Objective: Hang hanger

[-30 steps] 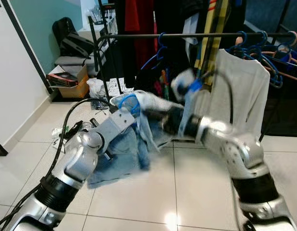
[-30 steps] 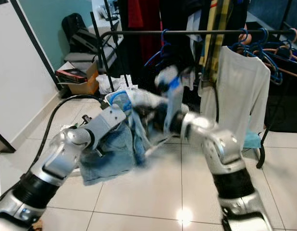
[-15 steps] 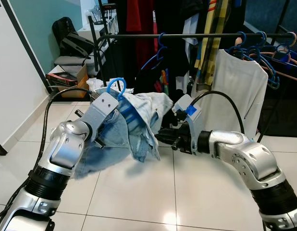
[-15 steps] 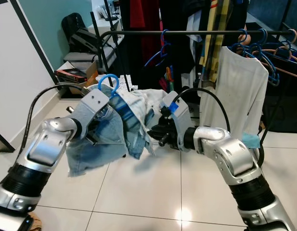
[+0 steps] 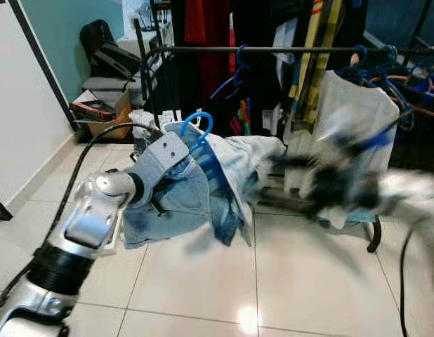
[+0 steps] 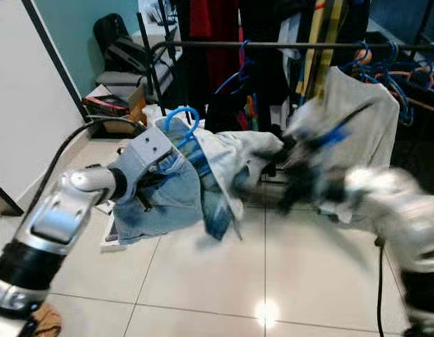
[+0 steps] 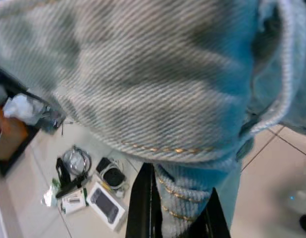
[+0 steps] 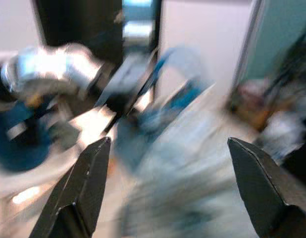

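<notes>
Left tool [image 7: 175,213] is clenched on the denim: in my left wrist view its two black fingers [image 7: 143,208] pinch a stitched seam of the jacket [image 5: 178,203] between them. My left arm reaches forward and up from the lower left, elbow bent, wrist raised to about the height of the lower clothes on the rack. The denim jacket is on the blue hanger [image 5: 197,130], whose hook sticks up just above the wrist housing, with the denim hanging down below the arm over the tiled floor [image 5: 203,281]. Hanger and jacket are held in the air in front of the clothes rail [image 5: 287,50], below it and not on it.

My right arm [image 6: 385,203] stretches in from the right at similar height, heavily blurred in both eye views. Right tool [image 8: 170,163] stands released: the right wrist view shows its two black fingers [image 8: 81,193] spread wide apart with nothing between them, pointing toward the left arm and the pale denim, all smeared by blur. I cannot tell whether it touches the cloth.

On the rail hang dark garments, a white shirt [image 5: 350,119] and a bunch of blue hangers [image 5: 382,67] toward the right end. Small packets and cables [image 7: 88,188] lie on the floor below the jacket.
</notes>
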